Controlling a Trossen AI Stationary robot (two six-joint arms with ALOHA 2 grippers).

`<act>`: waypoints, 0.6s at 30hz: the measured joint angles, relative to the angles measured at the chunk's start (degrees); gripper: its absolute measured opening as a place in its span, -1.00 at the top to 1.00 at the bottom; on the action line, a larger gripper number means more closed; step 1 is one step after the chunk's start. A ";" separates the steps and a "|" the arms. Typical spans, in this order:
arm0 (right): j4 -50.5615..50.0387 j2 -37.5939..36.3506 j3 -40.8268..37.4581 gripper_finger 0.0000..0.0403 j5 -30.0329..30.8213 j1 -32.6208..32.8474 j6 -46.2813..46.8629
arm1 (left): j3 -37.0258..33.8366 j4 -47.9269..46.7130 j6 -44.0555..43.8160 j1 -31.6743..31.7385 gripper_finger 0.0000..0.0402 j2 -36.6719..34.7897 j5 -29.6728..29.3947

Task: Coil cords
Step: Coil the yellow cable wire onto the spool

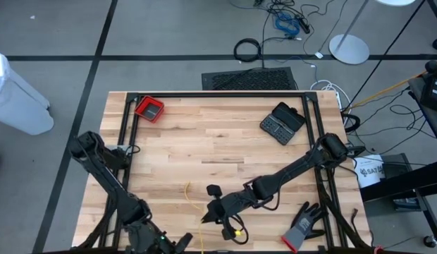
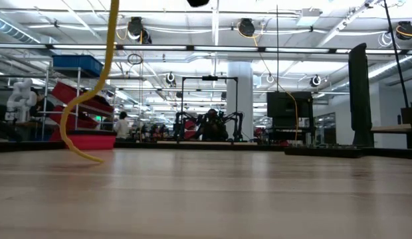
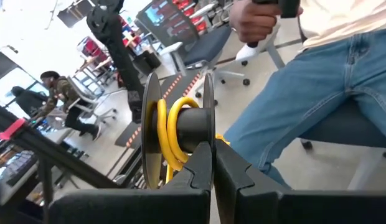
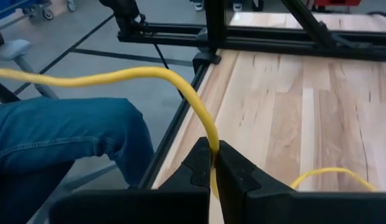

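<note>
Yellow cord (image 4: 193,106) is pinched in my shut right claw (image 4: 215,163). My left claw (image 3: 213,163) grips its spool (image 3: 180,127); a seated person's leg (image 4: 62,134) crowds the surface (image 4: 305,106) edge

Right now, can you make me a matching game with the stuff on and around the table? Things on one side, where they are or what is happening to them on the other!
Things:
1. red tray
2. glove
3. yellow cord
4. spool

Places or states:
A. pinched in the right gripper
B. held by the left gripper, yellow turns wound on it
C. at the table's far left corner
D. lying near the table's right front edge

Pairs: 1-C, 2-D, 3-A, 4-B
</note>
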 joint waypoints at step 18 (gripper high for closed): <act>-2.53 0.00 5.13 1.00 1.56 2.60 -2.63 | 0.00 1.41 -13.58 4.64 0.99 3.13 6.13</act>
